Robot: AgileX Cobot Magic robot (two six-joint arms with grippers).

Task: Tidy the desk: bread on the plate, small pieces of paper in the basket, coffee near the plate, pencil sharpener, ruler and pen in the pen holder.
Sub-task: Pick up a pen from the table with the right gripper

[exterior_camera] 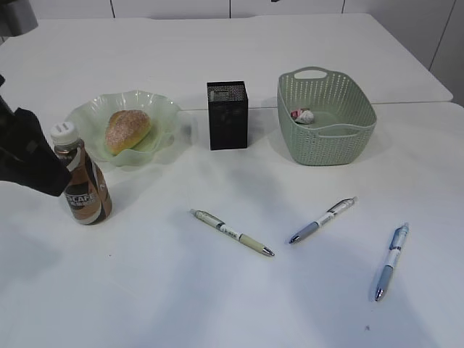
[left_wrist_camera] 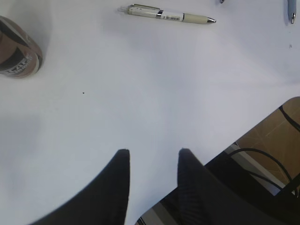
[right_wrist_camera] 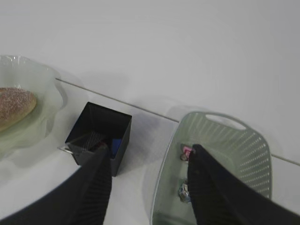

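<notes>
The bread (exterior_camera: 128, 130) lies on the pale green plate (exterior_camera: 163, 109). The coffee bottle (exterior_camera: 83, 188) stands upright in front of the plate. The black pen holder (exterior_camera: 228, 119) stands mid-table, with a blue item (right_wrist_camera: 117, 143) inside. The green basket (exterior_camera: 348, 138) holds crumpled paper (exterior_camera: 302, 115). Three pens lie loose: a beige one (exterior_camera: 232, 233), a grey one (exterior_camera: 323, 219) and a blue one (exterior_camera: 391, 261). My left gripper (left_wrist_camera: 152, 152) is open and empty, well above the table near its front edge, beside the bottle (left_wrist_camera: 16, 51). My right gripper (right_wrist_camera: 150, 147) is open and empty, high above the gap between the holder (right_wrist_camera: 101, 124) and the basket (right_wrist_camera: 234, 140).
The left arm (exterior_camera: 29, 156) fills the far left of the exterior view, right next to the bottle. The table's front edge and cables below it show in the left wrist view (left_wrist_camera: 262, 140). A seam between two tabletops (exterior_camera: 406, 104) runs behind the plate and holder.
</notes>
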